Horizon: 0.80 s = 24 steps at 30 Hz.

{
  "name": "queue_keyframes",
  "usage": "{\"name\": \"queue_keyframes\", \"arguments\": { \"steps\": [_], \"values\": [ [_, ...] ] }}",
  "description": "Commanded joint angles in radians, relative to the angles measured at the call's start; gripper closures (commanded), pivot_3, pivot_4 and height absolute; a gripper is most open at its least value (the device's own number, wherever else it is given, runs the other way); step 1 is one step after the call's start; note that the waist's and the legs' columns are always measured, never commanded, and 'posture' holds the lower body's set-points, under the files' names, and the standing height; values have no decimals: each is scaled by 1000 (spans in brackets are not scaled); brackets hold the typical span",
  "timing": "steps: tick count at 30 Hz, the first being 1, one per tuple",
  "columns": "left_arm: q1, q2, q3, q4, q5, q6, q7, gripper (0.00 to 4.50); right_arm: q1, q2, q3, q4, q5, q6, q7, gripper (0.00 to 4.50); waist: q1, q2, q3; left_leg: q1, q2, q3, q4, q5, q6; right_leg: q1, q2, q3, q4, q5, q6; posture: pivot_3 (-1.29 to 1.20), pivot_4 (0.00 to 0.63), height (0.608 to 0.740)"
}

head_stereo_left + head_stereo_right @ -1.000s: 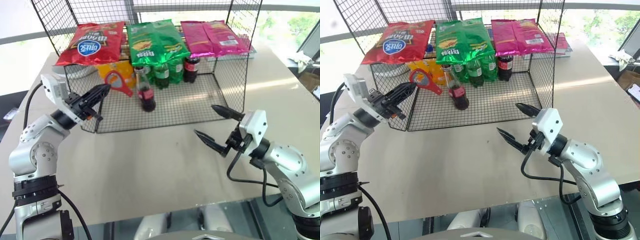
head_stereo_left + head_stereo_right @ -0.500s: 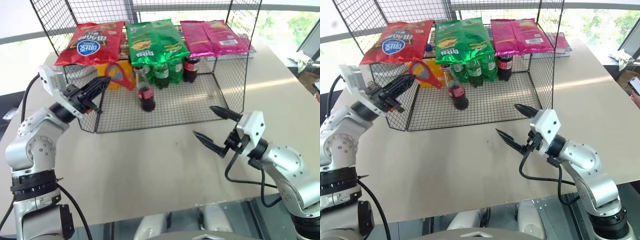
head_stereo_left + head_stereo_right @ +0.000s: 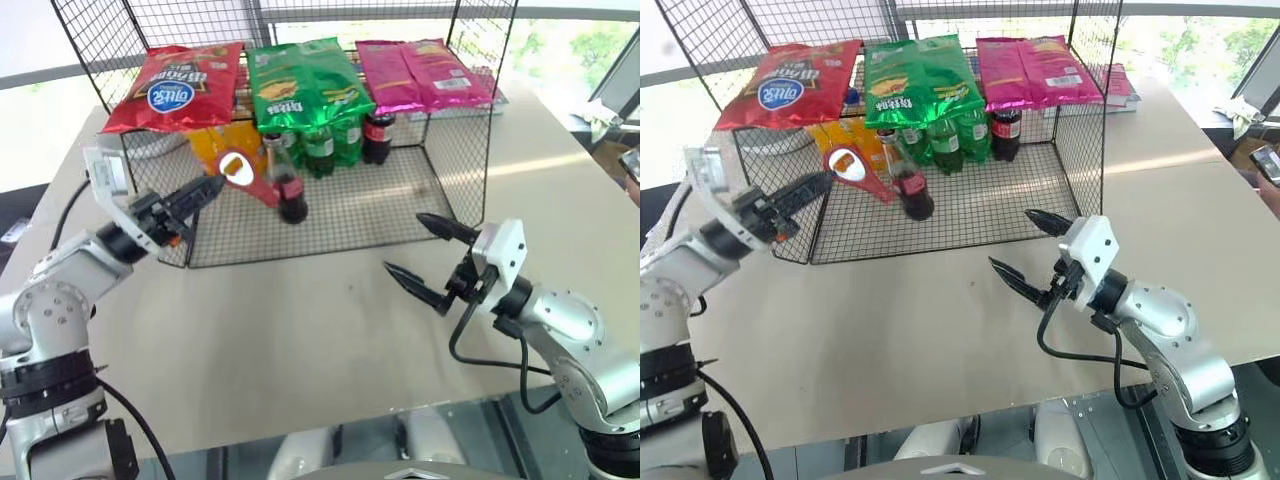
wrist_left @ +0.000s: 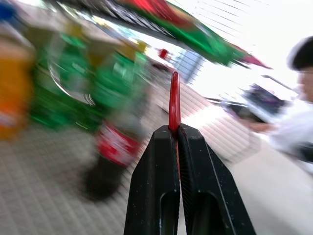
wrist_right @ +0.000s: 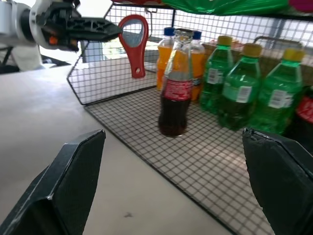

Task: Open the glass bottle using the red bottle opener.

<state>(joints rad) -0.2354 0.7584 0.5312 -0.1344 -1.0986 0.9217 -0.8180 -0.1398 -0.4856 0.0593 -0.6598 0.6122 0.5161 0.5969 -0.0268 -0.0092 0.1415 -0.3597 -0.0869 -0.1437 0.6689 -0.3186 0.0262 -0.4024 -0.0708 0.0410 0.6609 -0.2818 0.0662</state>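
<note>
The red bottle opener [image 3: 243,174] is pinched by its ring head in the left gripper [image 3: 212,187], its handle just beside the glass bottle [image 3: 288,186], which stands near the wire rack's [image 3: 455,170] open front edge. The right gripper [image 3: 415,255] hangs spread wide over bare table [image 3: 300,330]. Chip-bag print is unreadable.

A small clear glass bottle [image 3: 287,184] of dark cola with a red label band stands upright on the wire rack floor. The flat red bottle opener [image 3: 243,174], ring head with pale centre, hangs in the air just beside the bottle's neck.
</note>
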Motion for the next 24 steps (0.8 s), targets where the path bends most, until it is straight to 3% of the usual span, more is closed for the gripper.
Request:
{"name": "queue_keyframes", "arguments": {
  "steps": [1,10,24],
  "values": [
    [44,25,46,-109,-178,97,-48,4478,-78,16,-22,-37,238,147,-14,0,-1,0,0,0,0,-1,0,0,0,0,0,0,0,0,0,0,150,740],
    [40,-110,-53,-246,-274,59,89,4478,-259,156,2,162,503,327,-85,0,8,-1,0,-1,0,-1,2,0,0,0,0,0,0,0,0,0,150,740],
    [20,-107,-118,-330,-296,15,140,4478,-363,186,56,253,516,437,-27,0,-14,0,0,-1,-1,0,2,0,0,0,0,-1,0,0,0,0,150,740]
  ]
}}
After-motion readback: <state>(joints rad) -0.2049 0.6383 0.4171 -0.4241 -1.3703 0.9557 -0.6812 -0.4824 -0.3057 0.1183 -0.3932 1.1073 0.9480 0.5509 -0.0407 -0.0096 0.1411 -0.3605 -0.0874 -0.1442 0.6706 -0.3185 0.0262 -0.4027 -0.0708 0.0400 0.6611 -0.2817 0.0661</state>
